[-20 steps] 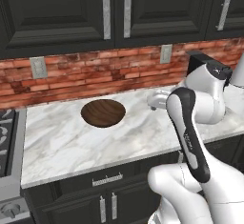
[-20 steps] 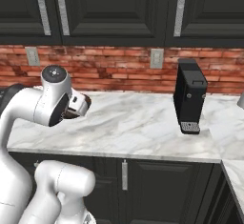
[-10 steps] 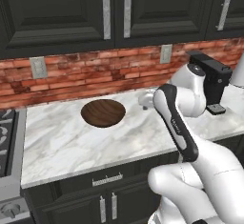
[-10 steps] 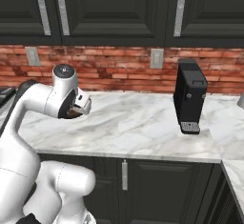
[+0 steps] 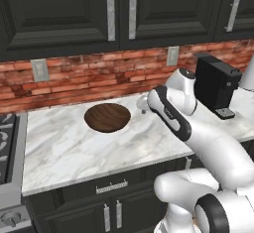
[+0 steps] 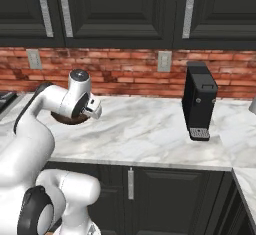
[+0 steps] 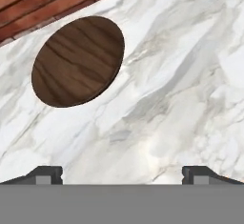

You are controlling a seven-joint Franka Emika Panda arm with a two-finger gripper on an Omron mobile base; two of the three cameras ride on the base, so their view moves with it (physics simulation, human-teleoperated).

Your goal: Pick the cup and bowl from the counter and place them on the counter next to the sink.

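The dark brown wooden bowl sits on the white marble counter close to the brick wall. In the hand view the bowl lies at the upper left, ahead of the gripper. The two fingertips stand far apart with only bare marble between them, so the gripper is open. From the left base view the gripper hovers just right of the bowl's rim. In the right base view the hand covers most of the bowl. The cup and the sink are out of view.
A black coffee machine stands on the counter to the right of the arm, also seen as the coffee machine. A stove borders the counter's left end. Dark cabinets hang above the brick backsplash.
The arm has swung its elbow forward and lower, and the hand has shifted a little left toward the bowl. The bowl has not moved. The jaws stay wide.
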